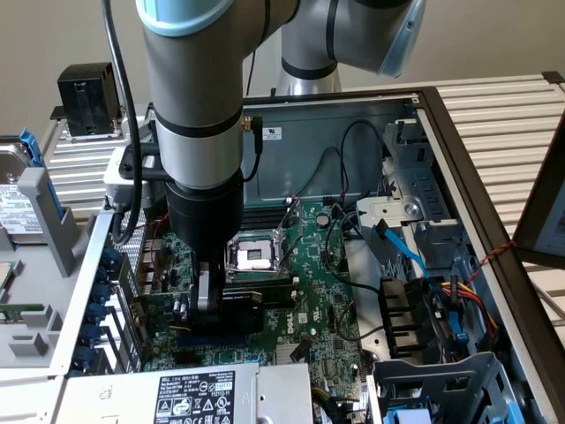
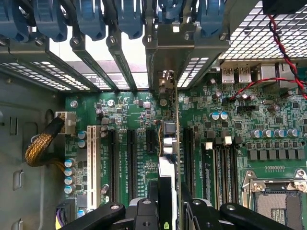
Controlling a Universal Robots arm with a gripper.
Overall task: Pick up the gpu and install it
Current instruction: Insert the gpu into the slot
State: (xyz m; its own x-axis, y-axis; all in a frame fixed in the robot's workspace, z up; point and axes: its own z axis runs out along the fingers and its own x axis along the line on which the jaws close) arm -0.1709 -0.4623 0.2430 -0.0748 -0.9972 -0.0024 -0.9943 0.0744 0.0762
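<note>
gpu (image 2: 169, 143) in hand (image 2: 170, 203), over mobo (image 2: 278, 129)

You see an open grey metal computer case (image 1: 459, 159), green motherboard (image 1: 327, 300), silver empty processor socket (image 1: 256, 256), blue flat cable (image 1: 402, 247), black boxy block (image 1: 86, 97).

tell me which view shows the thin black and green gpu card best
The wrist view: the gpu stands edge-on between the gripper fingers, over the motherboard slots. In the exterior view only its black side shows beside the gripper.
</note>
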